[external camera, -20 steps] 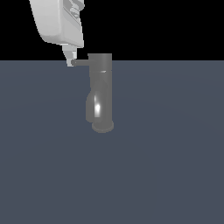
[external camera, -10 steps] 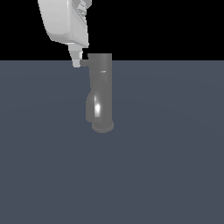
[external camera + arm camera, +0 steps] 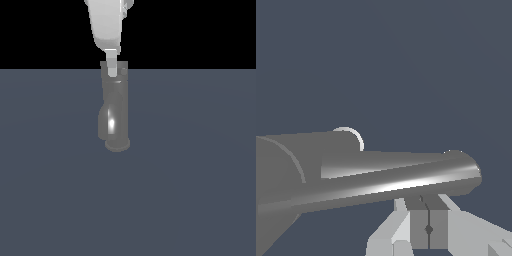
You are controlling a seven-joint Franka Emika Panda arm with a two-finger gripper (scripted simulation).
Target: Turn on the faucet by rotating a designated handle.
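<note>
Now, the scene by parts:
Faucet: glossy grey column standing upright on its round base on the dark grey floor; a bright highlight sits on the curved bulge low on the column, on the exterior view's left side of it.
Handle: in the wrist view, a long shiny grey bar running out from the thick faucet body, its rounded end lying right over the fingers. In the exterior view it cannot be told apart from the column top, which the gripper overlaps.
Gripper: white, coming down from above the faucet, its tip overlapping the top of the column in the exterior view.
Fingers: in the wrist view the two pads meet along a thin seam with no gap, clenched together, nothing between them; they sit just beside the handle's free end, and whether they touch it I cannot tell.
</note>
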